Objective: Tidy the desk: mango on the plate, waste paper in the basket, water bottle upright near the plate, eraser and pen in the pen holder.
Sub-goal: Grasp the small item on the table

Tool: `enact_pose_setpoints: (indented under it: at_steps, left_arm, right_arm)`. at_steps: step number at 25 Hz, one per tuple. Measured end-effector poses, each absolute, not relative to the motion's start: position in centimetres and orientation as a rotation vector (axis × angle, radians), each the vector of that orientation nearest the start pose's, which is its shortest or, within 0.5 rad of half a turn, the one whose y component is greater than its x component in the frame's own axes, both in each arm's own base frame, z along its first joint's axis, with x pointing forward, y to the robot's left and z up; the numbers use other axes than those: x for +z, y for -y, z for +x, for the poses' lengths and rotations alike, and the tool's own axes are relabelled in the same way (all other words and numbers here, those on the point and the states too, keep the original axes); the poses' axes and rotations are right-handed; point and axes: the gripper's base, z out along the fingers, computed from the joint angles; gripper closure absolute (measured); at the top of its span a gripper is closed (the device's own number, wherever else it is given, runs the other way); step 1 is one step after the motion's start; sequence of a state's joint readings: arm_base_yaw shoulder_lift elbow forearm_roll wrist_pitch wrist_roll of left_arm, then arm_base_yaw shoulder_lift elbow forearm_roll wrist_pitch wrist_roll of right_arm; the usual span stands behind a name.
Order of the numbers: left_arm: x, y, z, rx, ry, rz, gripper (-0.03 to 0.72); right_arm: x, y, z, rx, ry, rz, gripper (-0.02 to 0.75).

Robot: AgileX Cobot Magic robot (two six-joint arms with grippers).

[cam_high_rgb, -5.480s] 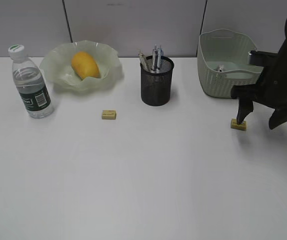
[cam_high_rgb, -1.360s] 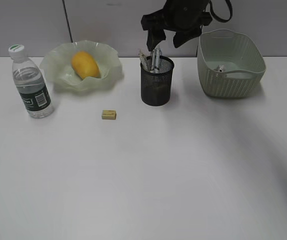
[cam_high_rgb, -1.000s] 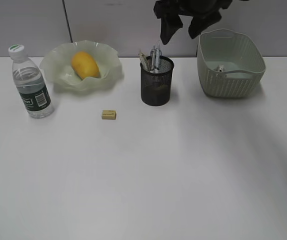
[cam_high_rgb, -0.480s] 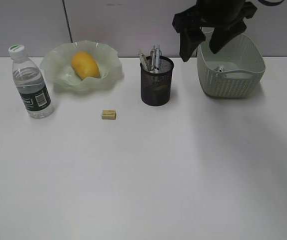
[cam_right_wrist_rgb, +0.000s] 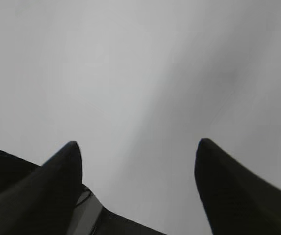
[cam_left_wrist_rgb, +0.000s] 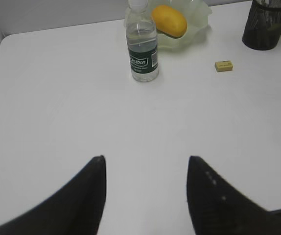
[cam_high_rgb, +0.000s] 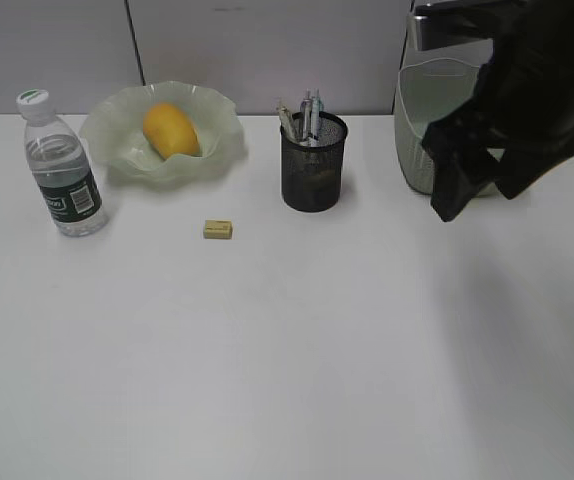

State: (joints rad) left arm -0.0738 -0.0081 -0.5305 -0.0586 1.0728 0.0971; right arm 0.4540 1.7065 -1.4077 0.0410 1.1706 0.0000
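1. The left tool [cam_left_wrist_rgb: 145, 196], spread and empty, hangs over bare table [cam_high_rgb: 267, 350]; ahead of it stands the water bottle [cam_left_wrist_rgb: 142, 44], upright beside the plate [cam_high_rgb: 117, 130] that holds the mango [cam_high_rgb: 171, 130].
2. An eraser [cam_high_rgb: 218, 229] lies on the table right of the bottle, left of the pen holder [cam_high_rgb: 313, 165].
3. The right tool [cam_high_rgb: 477, 190], spread and empty, hovers in front of the basket [cam_high_rgb: 417, 120]; it is drawing back from the pen holder, leaving the eraser on the table.

Right gripper [cam_high_rgb: 482, 195] raised, jaws apart; left gripper [cam_left_wrist_rgb: 145, 169] likewise.
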Motion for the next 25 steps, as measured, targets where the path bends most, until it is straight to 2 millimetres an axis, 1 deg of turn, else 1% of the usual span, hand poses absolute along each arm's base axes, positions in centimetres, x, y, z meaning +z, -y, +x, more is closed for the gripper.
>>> enact_pose_setpoints:
  at_steps: [6, 12, 15, 19, 23, 25]
  left_arm:
    - [28.5, 0.4, -1.1, -0.055, -2.009, 0.177, 0.284]
    - [28.5, 0.4, -1.1, -0.055, -2.009, 0.177, 0.284]
    - [28.5, 0.4, -1.1, -0.055, -2.009, 0.177, 0.284]
    - [28.5, 0.4, -1.1, -0.055, -2.009, 0.177, 0.284]
    - [28.5, 0.4, -1.1, -0.055, -2.009, 0.177, 0.284]
    - [28.5, 0.4, -1.1, -0.055, -2.009, 0.177, 0.284]
  right_arm:
    - [28.2, -13.1, 26.1, 0.146, -2.808, -0.625, 0.174]
    - [30.2, -10.9, 21.5, 0.186, -2.696, -0.59, 0.174]
    - [30.7, -9.8, 19.2, 0.198, -2.654, -0.582, 0.174]
    - [31.1, -8.2, 16.0, 0.216, -2.592, -0.569, 0.175]
    - [30.6, -6.7, 12.8, 0.239, -2.522, -0.553, 0.175]
    - [30.3, -5.7, 10.8, 0.253, -2.467, -0.542, 0.175]
